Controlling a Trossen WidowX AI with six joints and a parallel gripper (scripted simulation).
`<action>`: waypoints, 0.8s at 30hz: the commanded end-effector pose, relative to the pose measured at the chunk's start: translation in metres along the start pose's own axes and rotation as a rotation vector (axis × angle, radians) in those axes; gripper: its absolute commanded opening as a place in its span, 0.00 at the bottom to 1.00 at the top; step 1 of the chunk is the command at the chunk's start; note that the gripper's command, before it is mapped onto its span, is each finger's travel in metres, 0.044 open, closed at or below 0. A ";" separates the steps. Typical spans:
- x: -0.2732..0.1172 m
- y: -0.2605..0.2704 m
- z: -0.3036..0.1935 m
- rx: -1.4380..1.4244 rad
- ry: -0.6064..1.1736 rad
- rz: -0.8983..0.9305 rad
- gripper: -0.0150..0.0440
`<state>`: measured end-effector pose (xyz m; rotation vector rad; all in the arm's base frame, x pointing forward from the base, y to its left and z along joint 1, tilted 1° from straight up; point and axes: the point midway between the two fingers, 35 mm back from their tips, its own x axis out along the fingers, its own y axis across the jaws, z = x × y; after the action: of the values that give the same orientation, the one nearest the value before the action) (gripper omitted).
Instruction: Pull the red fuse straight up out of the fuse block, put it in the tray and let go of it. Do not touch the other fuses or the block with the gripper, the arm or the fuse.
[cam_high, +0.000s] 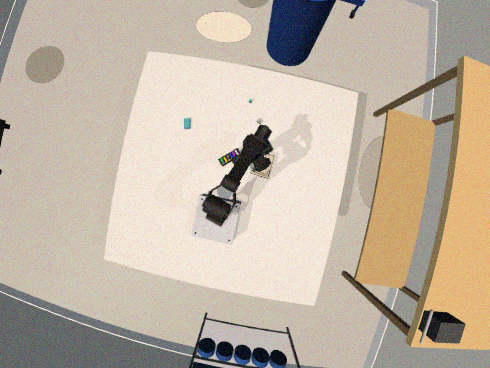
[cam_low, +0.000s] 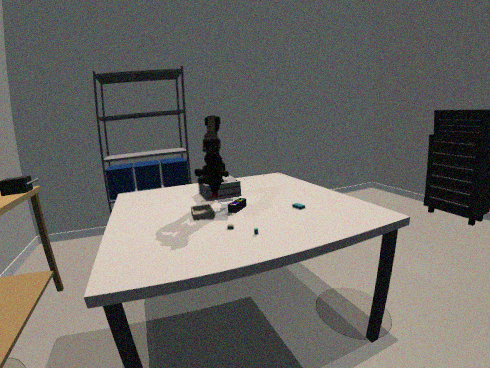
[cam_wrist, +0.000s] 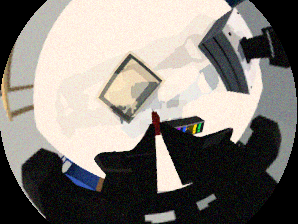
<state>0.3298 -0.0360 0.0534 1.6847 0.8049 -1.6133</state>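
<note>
The broad white square table (cam_high: 165, 210) carries everything, and my black jointed arm (cam_high: 239, 170) reaches from its grey base plate (cam_high: 216, 231) toward one o'clock in the top view. Just beyond my wrist lies the shallow square tray with a dark rim and pale cream floor (cam_wrist: 129, 88); from the wrist camera it sits at about eleven o'clock, apart from my fingertips. The small black rectangular fuse block with its row of coloured fuses (cam_wrist: 189, 125) rests at three o'clock of my tips there, near but not touching. My gripper (cam_wrist: 156, 125) is nearly closed, its two dark fingers pinched on the thin red fuse (cam_wrist: 156, 123), which stands upright between them, lifted off the table between block and tray. A little teal block (cam_high: 187, 123) lies well apart at ten o'clock.
</note>
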 end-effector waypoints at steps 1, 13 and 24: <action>0.002 0.018 0.019 -0.006 -0.005 -0.005 0.25; 0.002 0.045 0.056 -0.006 -0.008 -0.002 0.25; 0.019 0.045 0.056 -0.006 -0.008 -0.002 0.25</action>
<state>0.3365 -0.1088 0.0459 1.6829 0.7872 -1.6066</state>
